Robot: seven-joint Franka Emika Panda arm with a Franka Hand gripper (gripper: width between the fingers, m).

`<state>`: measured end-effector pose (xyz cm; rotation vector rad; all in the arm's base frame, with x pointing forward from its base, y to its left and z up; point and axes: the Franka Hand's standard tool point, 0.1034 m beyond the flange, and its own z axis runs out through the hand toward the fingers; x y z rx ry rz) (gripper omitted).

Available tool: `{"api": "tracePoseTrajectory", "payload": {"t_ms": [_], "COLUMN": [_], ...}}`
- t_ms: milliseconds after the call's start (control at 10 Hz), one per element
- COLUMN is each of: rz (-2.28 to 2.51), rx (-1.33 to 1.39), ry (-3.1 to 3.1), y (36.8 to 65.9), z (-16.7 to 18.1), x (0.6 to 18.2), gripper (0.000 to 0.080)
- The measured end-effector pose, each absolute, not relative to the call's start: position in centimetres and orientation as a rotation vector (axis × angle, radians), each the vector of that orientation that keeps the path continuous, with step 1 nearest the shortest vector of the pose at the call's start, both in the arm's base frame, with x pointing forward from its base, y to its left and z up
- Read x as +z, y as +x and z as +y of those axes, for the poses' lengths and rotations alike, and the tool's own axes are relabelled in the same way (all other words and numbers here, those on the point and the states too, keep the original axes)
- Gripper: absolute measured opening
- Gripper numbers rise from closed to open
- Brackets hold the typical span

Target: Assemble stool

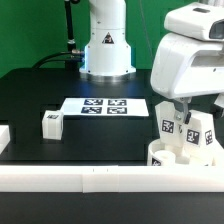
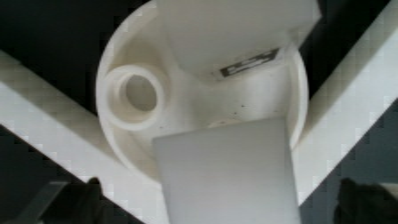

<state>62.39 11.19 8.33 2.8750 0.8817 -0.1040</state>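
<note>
The round white seat [image 1: 160, 156] lies in the corner of the border bars at the exterior view's right, with white legs standing up from it, tags facing out [image 1: 168, 128] [image 1: 208, 138]. My gripper [image 1: 183, 117] hangs right above them. In the wrist view the seat [image 2: 151, 130] shows a round hole [image 2: 134, 92], one leg [image 2: 228, 165] rises toward the camera and another [image 2: 222, 35] lies beyond it. My gripper [image 2: 222, 203] is open, its dark fingers [image 2: 75, 202] standing apart on either side of the near leg. A third leg [image 1: 52, 123] lies loose at the exterior view's left.
The marker board [image 1: 105, 105] lies flat at mid table. White border bars [image 1: 80, 178] run along the front edge and meet in a corner round the seat, seen as a V in the wrist view [image 2: 45, 110]. The arm's base [image 1: 105, 50] stands at the back.
</note>
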Motion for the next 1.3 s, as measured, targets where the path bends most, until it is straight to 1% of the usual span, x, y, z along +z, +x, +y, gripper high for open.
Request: {"api": "tracePoseTrajectory", "payload": {"t_ms": [400,500,600,700,800,1000,1300], "rz": [0.863,0.864,0.832,0.798,0.764,0.46,-0.149], "rx": [-0.115,-0.109,-0.107,-0.103,-0.1,-0.079,-0.048], "ry": [2.881,2.88,2.889,2.898,2.907,2.966,3.011], "y": [62.14,62.23,62.23,62.27,62.28,62.29,62.25], "z": [11.49,11.48,11.45,11.43,11.42,11.46,11.34], "x": [7.69,7.73,7.72,7.79,7.8,7.82,7.8], "gripper": [0.0649,0.0516,0.0516,0.0377,0.0337,0.0337,0.0337]}}
